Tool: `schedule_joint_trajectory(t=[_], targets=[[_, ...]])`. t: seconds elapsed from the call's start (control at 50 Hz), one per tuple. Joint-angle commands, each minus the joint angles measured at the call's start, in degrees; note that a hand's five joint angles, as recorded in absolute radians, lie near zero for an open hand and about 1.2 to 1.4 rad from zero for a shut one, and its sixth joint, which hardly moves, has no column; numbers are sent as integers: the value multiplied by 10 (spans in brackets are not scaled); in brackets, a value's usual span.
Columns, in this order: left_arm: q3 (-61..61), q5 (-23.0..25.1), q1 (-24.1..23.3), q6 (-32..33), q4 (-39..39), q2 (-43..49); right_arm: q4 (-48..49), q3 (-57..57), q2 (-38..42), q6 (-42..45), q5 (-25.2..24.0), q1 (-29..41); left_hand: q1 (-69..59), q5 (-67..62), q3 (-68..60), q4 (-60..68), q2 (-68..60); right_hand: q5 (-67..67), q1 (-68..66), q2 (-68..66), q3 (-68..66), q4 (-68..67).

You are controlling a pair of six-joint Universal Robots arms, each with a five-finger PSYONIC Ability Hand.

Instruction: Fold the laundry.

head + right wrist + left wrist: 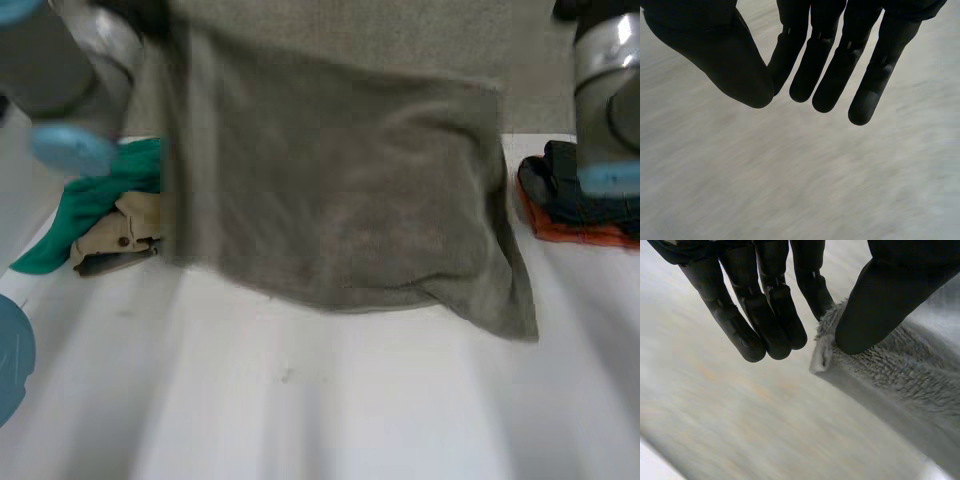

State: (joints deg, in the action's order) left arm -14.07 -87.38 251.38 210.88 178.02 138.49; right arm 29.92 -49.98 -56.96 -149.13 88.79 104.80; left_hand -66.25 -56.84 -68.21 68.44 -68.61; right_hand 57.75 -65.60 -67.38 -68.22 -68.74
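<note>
Pinching a hemmed corner of the grey towel (890,375) with the left robot hand (880,300), thumb pressing the nap against one straight finger, the other fingers hanging straight beside it and touching nothing. Carrying the right robot hand (830,75) with fingers straight and close together, thumb just beside them, no cloth showing in between; judging it to be gripping nothing.

Hanging down from the left robot hand's pinch as a broad, doubled sheet between the two arms, lower edge ending near the bench (300,400); touching it or not, impossible to tell. Lying out past the left robot hand, a green cloth (95,200) against a tan garment (120,235); out past the right robot hand, a dark and orange pile (575,200).

Judging the towel soft, limp and fairly thick: sagging wherever unsupported, gripping well on its nap, yet weighing enough to drag out of a shallow pinch. Looking best to be taking it at the hem corners, thumb well in from the edge, one corner per robot hand.
</note>
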Motion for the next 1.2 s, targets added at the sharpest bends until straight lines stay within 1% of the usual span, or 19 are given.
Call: schedule_joint_trajectory(t=[0.02,0.18,0.26,0.3,0.34,0.36,0.4,0.42,0.46,0.58,0.64,0.8,0.92,0.94,0.98,1.02,1.04,1.12,1.2], targets=[[11,-19,0,-139,129,-50,0,-11,-48,-49,5,15,-138,-132,-118,116,-114,123,-144,-126,-118,-113],[-189,9,24,-129,196,-106,-82,-82,-64,-56,-33,6,-138,-132,-118,116,-114,123,-144,-126,-118,-113],[-291,24,27,-134,203,-138,-114,-126,-59,-73,-64,2,-138,-132,-118,116,-114,123,-144,-126,-118,-113],[-353,42,25,-139,205,-170,-123,-142,-48,-91,-99,0,-138,-132,-118,116,-114,102,-124,-106,-98,-92],[-394,57,23,-144,205,-193,-126,-146,-40,-101,-124,0,-138,-132,-118,116,-114,-70,49,67,75,80],[-432,76,22,-145,207,-216,-130,-146,-28,-111,-145,0,-138,-132,-118,116,-114,-221,200,217,226,231],[-471,96,18,-148,207,-241,-130,-144,-17,-121,-163,-1,-138,-132,-118,116,-114,-351,330,348,356,361],[-509,118,13,-151,207,-268,-129,-137,-6,-129,-177,-2,-138,-132,-118,116,-114,-459,437,455,463,469],[-548,140,9,-153,208,-295,-128,-123,7,-138,-186,0,-138,-132,-118,116,-114,-522,500,518,526,532],[-687,213,-6,-155,209,-429,-130,-34,75,-152,-209,11,-138,-132,-118,116,-114,-577,556,574,582,587],[-727,237,-11,-152,204,-480,-135,4,104,-151,-222,22,-138,-132,-118,116,-114,-577,556,574,582,587],[-816,294,-20,-159,180,-642,-136,87,193,-148,-289,82,-138,-132,-118,116,-114,-577,556,574,582,587],[-847,301,-19,-164,142,-735,-134,116,267,-129,-310,124,-138,-132,-118,116,-114,-577,556,574,582,587],[-850,300,-18,-165,138,-742,-136,120,277,-122,-310,126,-138,-132,-118,116,-114,-556,535,552,561,566],[-855,296,-5,-165,131,-757,-148,133,303,-88,-307,129,-138,-132,-118,116,-114,-256,235,252,261,266],[-857,296,10,-165,128,-762,-157,146,316,-69,-299,127,-138,-132,-118,116,-114,-24,2,20,28,34],[-859,298,27,-166,126,-763,-166,164,328,-57,-281,125,-138,-132,-118,116,-114,121,-142,-125,-116,-111],[-859,302,74,-177,128,-756,-201,197,323,-61,-194,105,-138,-132,-118,116,-114,123,-144,-126,-118,-113],[-854,301,111,-190,130,-738,-234,187,271,-68,-139,85,-138,-132,-118,116,-114,123,-144,-126,-118,-113]])
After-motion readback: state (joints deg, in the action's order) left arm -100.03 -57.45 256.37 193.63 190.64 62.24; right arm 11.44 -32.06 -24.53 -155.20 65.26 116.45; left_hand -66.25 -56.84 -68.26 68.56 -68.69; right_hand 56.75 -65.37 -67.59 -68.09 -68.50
